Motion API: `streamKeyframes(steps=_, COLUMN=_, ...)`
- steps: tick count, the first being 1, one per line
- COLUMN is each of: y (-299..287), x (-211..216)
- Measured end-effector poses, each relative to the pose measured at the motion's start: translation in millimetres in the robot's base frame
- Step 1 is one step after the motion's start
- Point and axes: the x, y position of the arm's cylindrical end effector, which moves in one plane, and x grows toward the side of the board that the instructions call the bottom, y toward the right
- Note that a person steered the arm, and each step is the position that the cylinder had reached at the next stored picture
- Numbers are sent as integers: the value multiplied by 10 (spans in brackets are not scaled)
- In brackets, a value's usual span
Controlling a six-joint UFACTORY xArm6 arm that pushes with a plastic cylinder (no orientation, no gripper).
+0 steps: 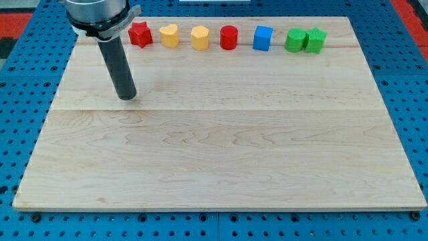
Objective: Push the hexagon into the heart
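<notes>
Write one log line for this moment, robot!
my tip: below red star block, touching nothing | yellow hexagon block: beside yellow heart block, apart

Seven blocks line up along the table's (214, 167) top edge. From the view's left: red star (139, 33), then yellow heart (169, 35), yellow hexagon (199, 37) just beside it on the right, red cylinder (229, 37), blue cube (263, 38). Further right, the green block (294, 40) and green star (315, 40) are touching. My tip (127, 97) sits on the table below the row, toward the view's left, under the red star and well apart from it.
</notes>
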Motion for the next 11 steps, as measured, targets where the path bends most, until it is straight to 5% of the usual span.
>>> streamKeyframes(steps=2, y=211, x=-74)
streamKeyframes(steps=5, y=1187, x=-1009)
streamKeyframes(steps=6, y=1502, x=-1015)
streamKeyframes(steps=11, y=1554, x=-1927)
